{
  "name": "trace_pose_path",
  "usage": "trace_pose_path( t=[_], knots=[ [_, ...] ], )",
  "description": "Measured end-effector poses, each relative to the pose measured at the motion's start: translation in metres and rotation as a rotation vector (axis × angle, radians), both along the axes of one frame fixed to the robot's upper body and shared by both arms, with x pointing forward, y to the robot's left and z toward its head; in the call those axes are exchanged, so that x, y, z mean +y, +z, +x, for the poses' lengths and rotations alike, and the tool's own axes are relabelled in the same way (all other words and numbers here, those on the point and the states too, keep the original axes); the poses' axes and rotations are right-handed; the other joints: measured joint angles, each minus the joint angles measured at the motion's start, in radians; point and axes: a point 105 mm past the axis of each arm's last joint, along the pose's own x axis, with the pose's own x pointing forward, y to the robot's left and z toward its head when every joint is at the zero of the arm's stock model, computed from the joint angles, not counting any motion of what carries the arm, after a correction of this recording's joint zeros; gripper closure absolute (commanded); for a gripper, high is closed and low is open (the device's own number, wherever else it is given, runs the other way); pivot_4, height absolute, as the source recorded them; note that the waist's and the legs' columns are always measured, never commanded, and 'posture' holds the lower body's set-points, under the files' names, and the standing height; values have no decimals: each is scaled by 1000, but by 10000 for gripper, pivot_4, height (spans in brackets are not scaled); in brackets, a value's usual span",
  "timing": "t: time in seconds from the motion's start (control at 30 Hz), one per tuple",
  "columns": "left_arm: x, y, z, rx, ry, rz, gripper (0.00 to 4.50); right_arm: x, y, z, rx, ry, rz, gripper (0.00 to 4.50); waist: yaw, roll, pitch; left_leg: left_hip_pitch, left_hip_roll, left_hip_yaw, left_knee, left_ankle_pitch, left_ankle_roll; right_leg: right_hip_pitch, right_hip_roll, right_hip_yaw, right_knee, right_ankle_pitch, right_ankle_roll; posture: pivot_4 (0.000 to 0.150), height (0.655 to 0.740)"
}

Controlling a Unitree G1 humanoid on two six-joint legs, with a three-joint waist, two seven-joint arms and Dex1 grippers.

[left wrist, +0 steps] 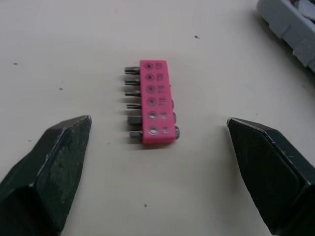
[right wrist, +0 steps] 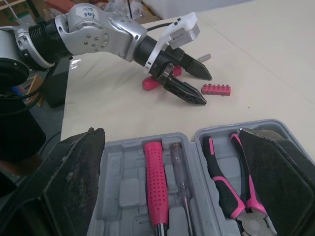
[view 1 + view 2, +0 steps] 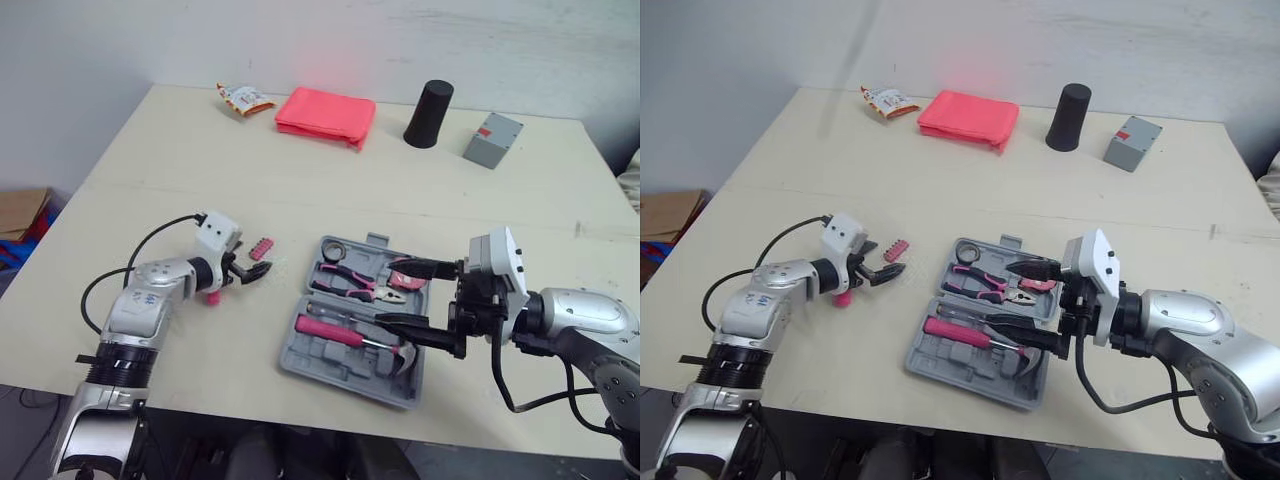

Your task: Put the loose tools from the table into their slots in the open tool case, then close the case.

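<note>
Left of the tool case (image 3: 318, 355), the left gripper (image 3: 258, 272) is being held low over the table (image 3: 200, 180), pointed toward the case. Its fingers (image 1: 54, 162) are being kept wide apart and nothing is being gripped. A pink-handled item (image 3: 212, 296) is being partly hidden under that wrist, farther left of the case; what it is cannot be told.

The pink bit holder (image 1: 156, 103) is being left loose on the table just left of the case – it is lying between the spread left fingers, touched by neither, its bits pointing away from the case.

The case is being kept open and flat. In its slots are being carried a pink-handled hammer (image 3: 330, 328), a thin screwdriver (image 2: 181, 182) beside it, and pink-and-black pliers (image 2: 226, 191) in the other half.

Over the right part of the case, the right gripper (image 3: 386, 292) is being held with fingers wide apart – one over the pliers half, one over the hammer head end. Nothing is being clasped; whether the fingers are touching the case cannot be told.

Well beyond the case, along the far side of the table, a snack packet (image 3: 243, 99), a folded pink cloth (image 3: 326, 117), a black cup (image 3: 429, 114) and a grey box (image 3: 492, 139) are being left in a row.
</note>
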Motion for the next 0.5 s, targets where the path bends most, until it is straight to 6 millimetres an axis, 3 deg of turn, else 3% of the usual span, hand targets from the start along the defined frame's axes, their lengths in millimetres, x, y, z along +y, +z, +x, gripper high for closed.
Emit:
trace_pose_path(
  t=[0.07, 0.47, 0.5],
  knots=[
    [0, -1, 0, -8, -1, 18, 5809, 0, 0, 0, 0, -1, 0, 0, 0, 0, 0, 0, 0, 0, 0, 1, 0, 0, 0, 0, 1, 0, 0, 1500, 7348],
    [0, -2, 1, -10, 5, 28, 5809, 1, 5, 2, -22, 3, -2, 0, 0, 0, 0, 1, 0, 0, 0, 1, 0, 0, 0, 0, 1, 0, 0, 1500, 7348],
    [0, -2, 1, -11, 5, 26, 10840, 1, 6, 2, -26, 4, -2, 0, 0, 0, 0, 1, 0, 0, 0, 1, 0, 0, 0, 0, 1, 0, 0, 1500, 7348]
  ],
)
